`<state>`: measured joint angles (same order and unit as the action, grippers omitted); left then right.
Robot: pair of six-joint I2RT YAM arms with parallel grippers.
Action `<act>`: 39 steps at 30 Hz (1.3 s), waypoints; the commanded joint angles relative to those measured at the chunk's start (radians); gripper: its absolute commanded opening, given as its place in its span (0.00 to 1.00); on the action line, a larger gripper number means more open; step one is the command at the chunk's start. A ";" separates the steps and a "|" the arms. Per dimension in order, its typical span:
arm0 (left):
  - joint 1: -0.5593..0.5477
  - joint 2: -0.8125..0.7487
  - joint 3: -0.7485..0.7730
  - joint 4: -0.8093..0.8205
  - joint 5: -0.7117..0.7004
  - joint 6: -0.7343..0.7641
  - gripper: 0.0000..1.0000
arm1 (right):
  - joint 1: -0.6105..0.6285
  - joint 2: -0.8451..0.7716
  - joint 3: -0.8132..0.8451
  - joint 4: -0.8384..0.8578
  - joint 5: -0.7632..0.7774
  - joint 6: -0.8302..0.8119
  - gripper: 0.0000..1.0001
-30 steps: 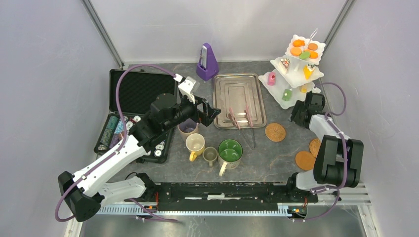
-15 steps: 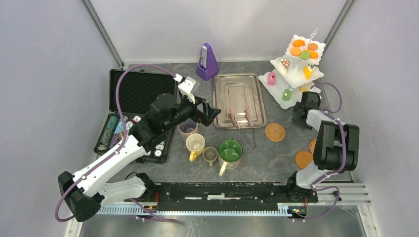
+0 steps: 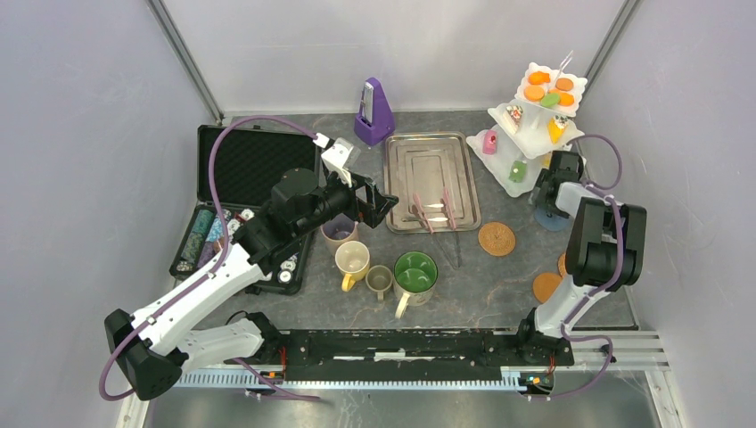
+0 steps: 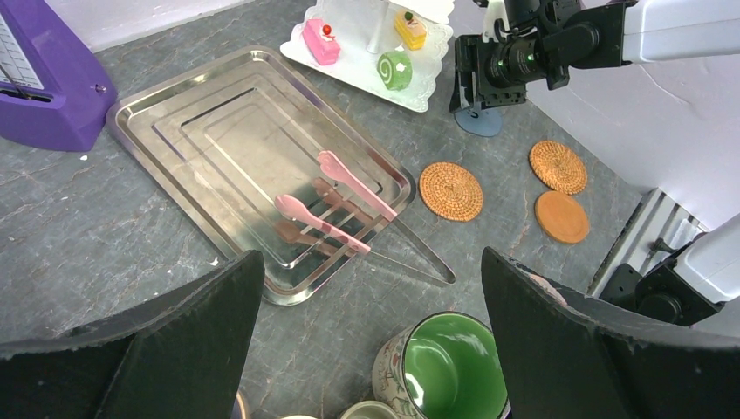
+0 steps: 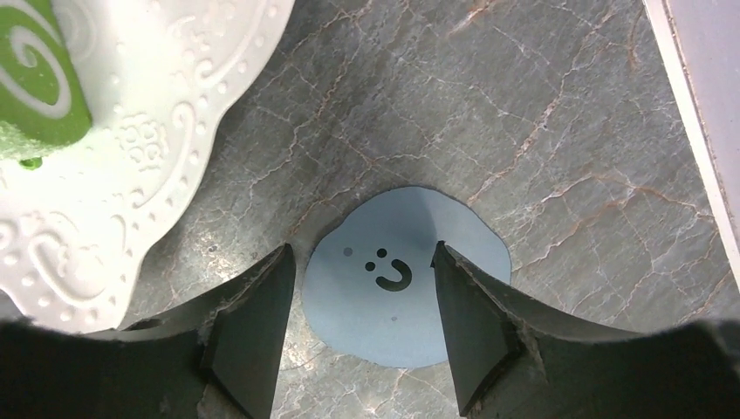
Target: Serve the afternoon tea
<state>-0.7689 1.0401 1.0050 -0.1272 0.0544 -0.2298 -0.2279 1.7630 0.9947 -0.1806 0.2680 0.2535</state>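
A flat, round, blue-grey smiley disc (image 5: 406,279) lies on the table (image 5: 524,105) just beside the white three-tier stand (image 5: 174,131). The right claw (image 5: 362,253) straddles it, spread and empty; the left claw (image 4: 371,260) gapes too. The pinch may skid off so thin a disc, or nudge the stand.

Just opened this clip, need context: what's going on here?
The right gripper is open, its fingers straddling a blue smiley disc that lies flat on the table beside the white stand. Nothing is lifted. The left gripper hovers open near the mugs and the steel tray, holding nothing. Pastries sit on the stand. The cork coasters lie bare.
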 commanded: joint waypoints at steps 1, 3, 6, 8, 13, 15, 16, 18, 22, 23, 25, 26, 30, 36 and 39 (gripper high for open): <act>0.005 0.000 0.043 0.015 -0.006 0.035 1.00 | 0.000 -0.071 0.024 0.017 -0.034 -0.025 0.67; 0.005 0.001 0.044 0.015 -0.002 0.035 1.00 | 0.000 -0.132 0.013 -0.019 -0.042 -0.022 0.69; 0.007 0.000 0.044 0.016 0.003 0.035 1.00 | -0.001 -0.228 -0.065 -0.054 -0.031 -0.005 0.75; 0.006 0.001 0.044 0.016 0.004 0.034 1.00 | -0.005 -0.308 -0.168 -0.019 -0.078 0.010 0.75; 0.006 0.000 0.043 0.020 0.015 0.027 1.00 | -0.005 -0.376 -0.332 0.033 -0.113 0.044 0.65; 0.007 -0.002 0.043 0.022 0.018 0.024 1.00 | -0.005 -0.366 -0.338 0.032 -0.110 0.041 0.61; 0.006 -0.002 0.043 0.023 0.018 0.024 1.00 | -0.004 -0.359 -0.337 0.035 -0.110 0.042 0.61; 0.007 -0.002 0.043 0.021 0.016 0.024 1.00 | -0.003 -0.333 -0.332 0.044 -0.102 0.043 0.61; 0.006 -0.006 0.043 0.020 0.010 0.027 1.00 | -0.003 -0.252 -0.291 0.050 -0.061 0.033 0.61; 0.006 -0.006 0.043 0.020 0.008 0.027 1.00 | -0.005 -0.231 -0.273 0.050 -0.054 0.031 0.61; 0.006 -0.005 0.043 0.018 0.005 0.029 1.00 | -0.004 -0.188 -0.244 0.052 -0.042 0.032 0.60; 0.006 -0.003 0.043 0.018 0.004 0.030 1.00 | -0.004 -0.173 -0.232 0.052 -0.037 0.031 0.59; 0.006 0.003 0.044 0.015 -0.001 0.033 1.00 | -0.007 -0.116 -0.169 0.056 -0.007 0.031 0.58; 0.006 0.005 0.046 0.012 -0.005 0.036 1.00 | -0.023 -0.039 -0.103 0.064 -0.012 0.040 0.57; 0.006 0.008 0.046 0.011 -0.005 0.037 1.00 | -0.033 -0.004 -0.070 0.063 -0.022 0.041 0.57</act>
<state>-0.7685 1.0409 1.0054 -0.1326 0.0570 -0.2298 -0.2428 1.6966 0.8879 -0.1192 0.2222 0.2913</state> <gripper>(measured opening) 0.996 0.570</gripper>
